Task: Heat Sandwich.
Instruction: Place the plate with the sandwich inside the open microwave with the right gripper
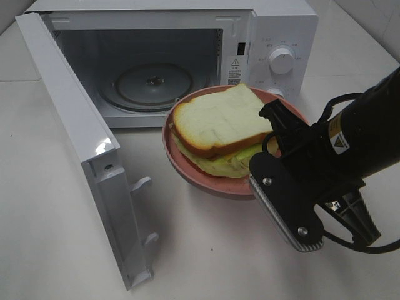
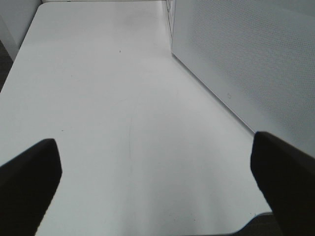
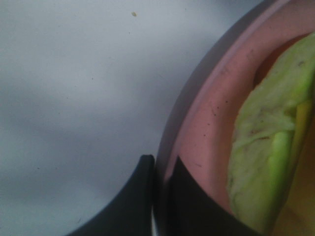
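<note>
The sandwich (image 1: pixel 215 122), white bread with tan crust and green leafy filling, lies on a round pink plate (image 1: pixel 187 172). My right gripper (image 1: pixel 265 156) is shut on the plate's right rim and holds it in front of the open microwave (image 1: pixel 281 25), apparently a little above the table. In the right wrist view one finger (image 3: pixel 142 196) is outside the plate's rim (image 3: pixel 197 128) and one inside, with the green filling (image 3: pixel 261 142) beside them. My left gripper (image 2: pixel 155 167) is open and empty over bare table; it does not show in the exterior view.
The microwave door (image 1: pixel 69 125) stands swung open at the left, its edge near the table front. The glass turntable (image 1: pixel 153 84) inside is bare. A control dial (image 1: pixel 281 60) is on the right panel. The door's outer face (image 2: pixel 256 64) stands beside my left gripper.
</note>
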